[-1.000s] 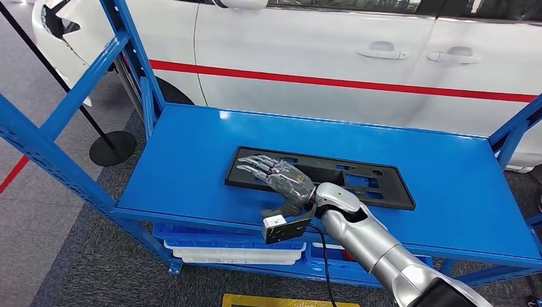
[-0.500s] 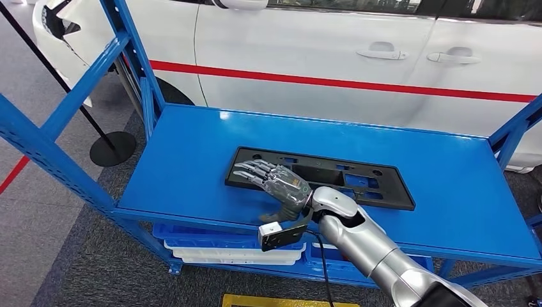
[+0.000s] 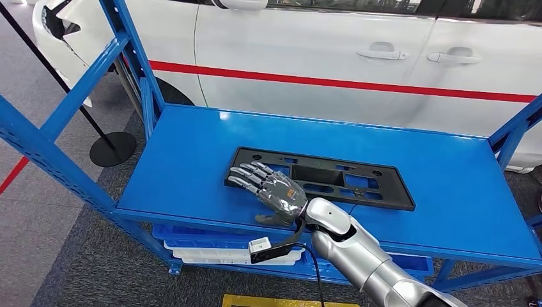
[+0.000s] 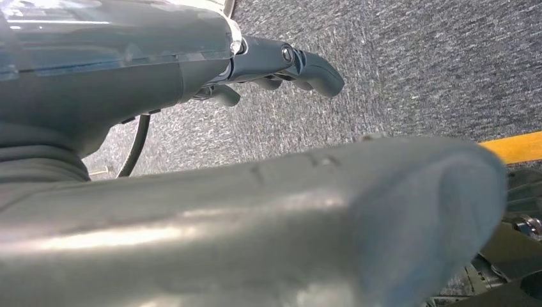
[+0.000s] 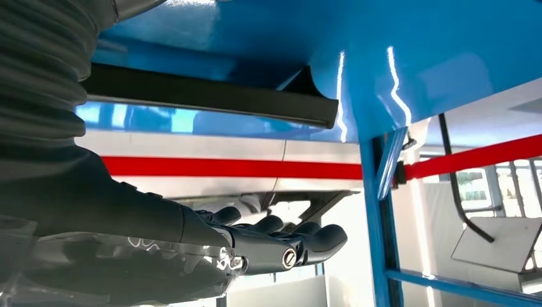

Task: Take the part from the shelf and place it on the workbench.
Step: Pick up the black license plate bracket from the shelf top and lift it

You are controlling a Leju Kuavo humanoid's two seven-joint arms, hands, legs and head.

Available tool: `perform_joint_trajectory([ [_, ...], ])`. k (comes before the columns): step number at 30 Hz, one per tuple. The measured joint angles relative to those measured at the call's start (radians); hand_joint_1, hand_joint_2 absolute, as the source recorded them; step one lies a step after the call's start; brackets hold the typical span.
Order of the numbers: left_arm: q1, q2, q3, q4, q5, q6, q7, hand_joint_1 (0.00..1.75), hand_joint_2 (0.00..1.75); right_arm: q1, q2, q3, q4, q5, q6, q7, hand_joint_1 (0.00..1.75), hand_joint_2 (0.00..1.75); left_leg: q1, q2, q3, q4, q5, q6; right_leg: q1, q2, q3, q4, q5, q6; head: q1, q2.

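1. Beyond my hand (image 3: 276,192), past the shelf, stands a white car (image 3: 358,57) behind a red barrier belt.
2. Below my hand, under the shelf, sit stacked plastic bins (image 3: 217,248).
3. Far left of my hand, a black stanchion base (image 3: 112,148) rests on grey carpet (image 3: 77,268).

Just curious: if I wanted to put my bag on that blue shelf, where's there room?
Bare blue shelf lies left of the black part, behind it toward the white car, and to its right. The front middle is crowded by the right hand.
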Motion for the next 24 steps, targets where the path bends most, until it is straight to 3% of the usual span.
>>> perform_joint_trajectory([
  [6, -0.001, 0.0, 0.0, 0.0, -0.002, 0.005, -0.003, 0.0, 0.0, 0.002, 0.017, -0.004, 0.053, 0.039, -0.089, 0.007, 0.0, 1.75, 0.0, 0.0, 0.0, 0.0, 0.0, 0.0, 0.0, 0.0, 0.0, 0.0, 0.0, 0.0, 0.0, 0.0],
  [24, -0.003, 0.0, 0.001, 0.0, -0.002, 0.007, -0.018, 0.0, 0.0, -0.043, 0.072, -0.057, 0.302, 0.103, -0.238, 0.06, 0.0, 1.75, 0.0, 0.0, 0.003, 0.0, -0.001, 0.0, 0.0, 0.0, 0.003, 0.0, -0.001, -0.001, 0.0, 0.0],
])
